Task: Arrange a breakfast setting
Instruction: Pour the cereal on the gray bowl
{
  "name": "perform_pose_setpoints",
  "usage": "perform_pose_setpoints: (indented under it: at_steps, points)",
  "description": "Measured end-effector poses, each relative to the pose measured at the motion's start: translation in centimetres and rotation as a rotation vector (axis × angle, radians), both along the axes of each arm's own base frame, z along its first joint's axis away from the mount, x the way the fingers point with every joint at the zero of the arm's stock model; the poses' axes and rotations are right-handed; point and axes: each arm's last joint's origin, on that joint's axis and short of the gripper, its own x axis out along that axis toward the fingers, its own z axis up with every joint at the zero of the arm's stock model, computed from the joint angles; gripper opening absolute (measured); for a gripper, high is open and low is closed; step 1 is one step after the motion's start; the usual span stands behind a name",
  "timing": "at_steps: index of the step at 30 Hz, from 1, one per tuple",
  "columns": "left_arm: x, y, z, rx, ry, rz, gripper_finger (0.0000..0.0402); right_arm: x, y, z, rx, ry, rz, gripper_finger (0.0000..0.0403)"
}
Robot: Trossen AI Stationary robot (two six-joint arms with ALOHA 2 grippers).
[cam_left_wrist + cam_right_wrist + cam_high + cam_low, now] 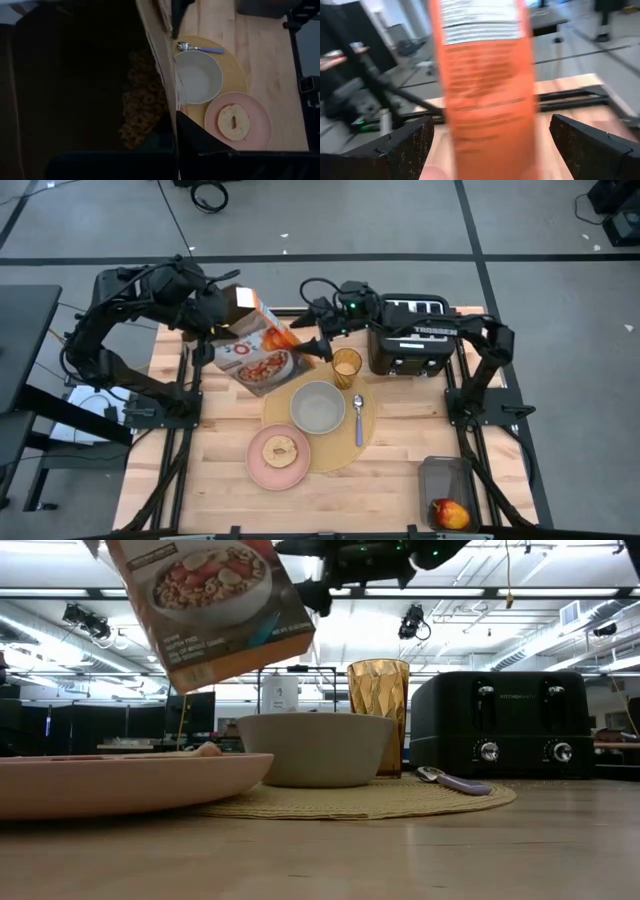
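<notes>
Observed: the round tan placemat (322, 418) lies at the centre of the table (400, 480). On it sits the grey bowl (318, 406), empty as far as the left wrist view shows. At 3 o'clock of the bowl, on the mat, lies the blue-handled spoon (359, 420), bowl end away from the near edge. At 1 o'clock of the bowl stands the amber tumbler (346, 367), upright at the mat's far rim. At 7 o'clock of the bowl the pink plate (279, 457) overlaps the mat's edge and carries the bagel half (279, 450). The red apple (451, 513) lies well apart, at 4 o'clock, in a dark tray (444, 480) near the table's corner.

The orange cereal box (258, 350) is held tilted in the air at 11 o'clock of the bowl. The left gripper (222, 315) is clamped on its upper end. The right gripper (310, 348) is just beside the box's other side, jaws spread wide, fingers (402, 145) flanking the box without touching. The black toaster (415, 335) stands at 2 o'clock.
</notes>
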Motion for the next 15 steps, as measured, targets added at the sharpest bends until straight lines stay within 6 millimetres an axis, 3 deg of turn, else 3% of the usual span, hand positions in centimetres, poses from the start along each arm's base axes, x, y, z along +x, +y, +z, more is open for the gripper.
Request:
perform_pose_setpoints:
  at_steps: [4,15]
  points:
    - [0.1,-0.2,0.0,0.003,0.003,0.004,0.0002,0.8,0.1,-1.0,0.026,0.017,0.082,0.0399]
    - [0.6,-0.4,0.3,0.023,-0.051,-0.016,0.0002,1.6,0.3,-2.1,0.029,0.047,0.069,0.0399]
